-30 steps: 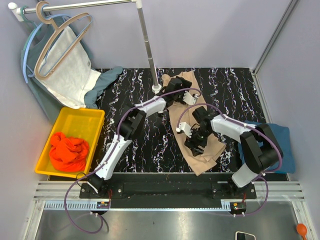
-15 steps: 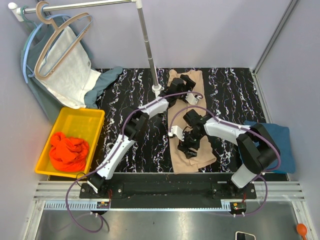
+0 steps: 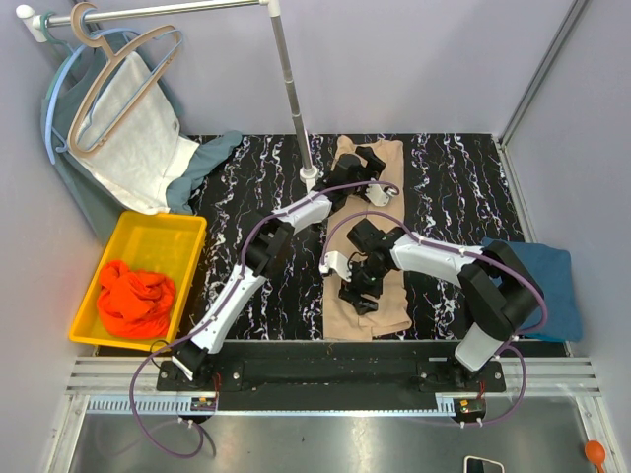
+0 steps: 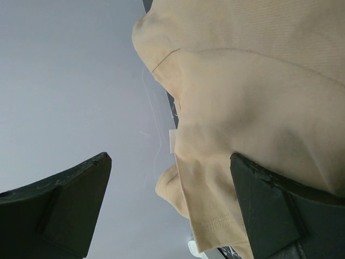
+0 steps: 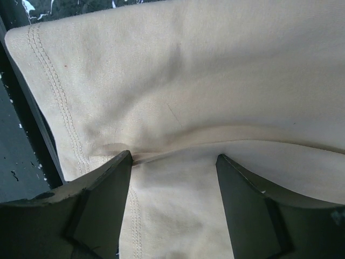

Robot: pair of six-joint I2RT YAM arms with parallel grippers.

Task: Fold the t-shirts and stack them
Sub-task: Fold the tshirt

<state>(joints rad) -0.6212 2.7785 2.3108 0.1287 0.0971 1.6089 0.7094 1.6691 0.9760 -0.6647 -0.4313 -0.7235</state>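
Right tool (image 3: 357, 293): low over the near half of the beige-tan t-shirt (image 3: 386, 310), fingers partly spread. The tips press into the cloth beside its stitched hem, with a soft crease running between them; it pinches nothing.
Beige-tan t-shirt: stretched in a long, narrow strip down the middle of the black marbled bench (image 3: 286, 296), from near the front edge to the back edge.
Dark teal-blue t-shirt (image 3: 557, 286): lying flat at the bench's right edge, behind the right arm, well apart from the beige one.
Orange-red t-shirt (image 3: 135, 296): crumpled in the yellow bin (image 3: 148, 232), just off the bench's left side.
Left tool (image 3: 373, 163): at the far end of the beige strip, fingers spread wide and holding nothing. A folded edge of the shirt lies against one finger.
Backdrop: a metal pole (image 3: 291, 89) rises from the bench's far edge. A hanger (image 3: 118, 89) on the rail at far left hangs over a white cloth (image 3: 138, 138).
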